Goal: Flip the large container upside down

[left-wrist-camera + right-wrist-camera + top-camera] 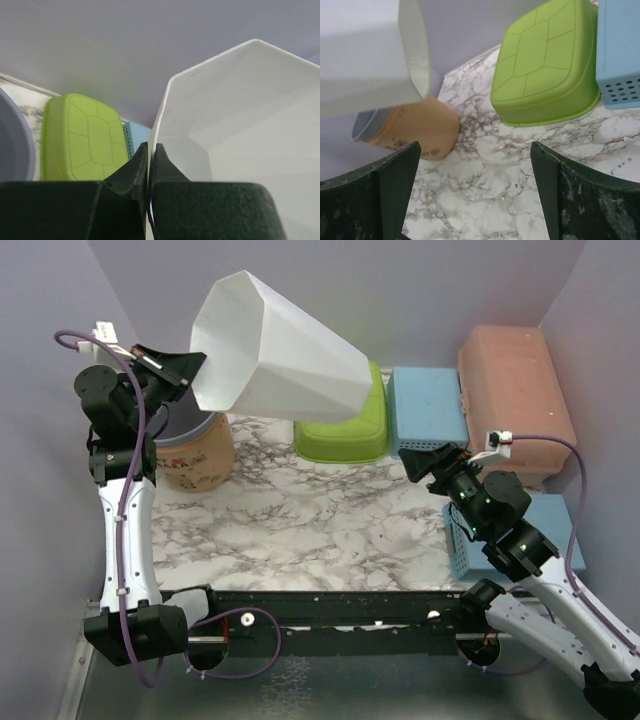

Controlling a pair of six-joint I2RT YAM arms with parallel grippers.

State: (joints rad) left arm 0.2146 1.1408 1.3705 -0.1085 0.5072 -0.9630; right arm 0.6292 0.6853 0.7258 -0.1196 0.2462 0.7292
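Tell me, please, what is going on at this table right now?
The left gripper is shut on the rim of the large white container and holds it in the air, tipped on its side above the marble table. It is not yet upside down. The right gripper hangs open near a blue basket, holding nothing.

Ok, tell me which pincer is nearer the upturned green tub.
Right. The right pincer hangs open just right of the green tub; the left pincer is raised further off to its left, clamped on the white container's rim.
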